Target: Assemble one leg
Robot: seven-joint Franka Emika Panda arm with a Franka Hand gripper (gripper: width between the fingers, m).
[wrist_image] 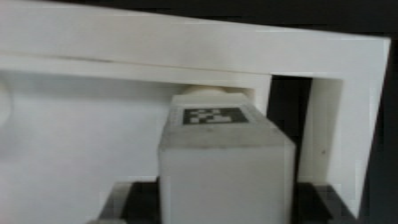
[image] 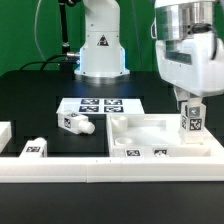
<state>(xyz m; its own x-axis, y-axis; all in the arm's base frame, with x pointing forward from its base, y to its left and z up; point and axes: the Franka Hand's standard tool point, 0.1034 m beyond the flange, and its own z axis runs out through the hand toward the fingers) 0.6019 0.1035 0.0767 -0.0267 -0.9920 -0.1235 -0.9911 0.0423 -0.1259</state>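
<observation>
Your pincer (image: 191, 113) is gripping a leg (image: 191, 121) and holding it upright at the corner of the panel (image: 140, 130) on the exterior view's right. The leg is standing tag-face outward there, its lower end inside the raised rim (actual contact with the panel floor cannot be told from this view). In the wrist view you are looking down along the leg (wrist_image: 222, 160): its tagged end is sitting close under the panel's white rim (wrist_image: 196, 55), with the round peg end showing just beyond the tag. The pincer's fingers are appearing only as dark strips at the picture's edge beside the leg, so the grip reads mainly from the exterior view.

A second leg (image: 74, 123) is lying on its side on the black table (image: 30, 90), just off the panel's other side, peg pointing toward the panel. A third (image: 34, 149) is resting near the white front rail (image: 110, 168). The marker board (image: 98, 104) is lying flat behind them, between the panel and the arm's base (image: 101, 45). Two more tags are showing on the panel's front wall.
</observation>
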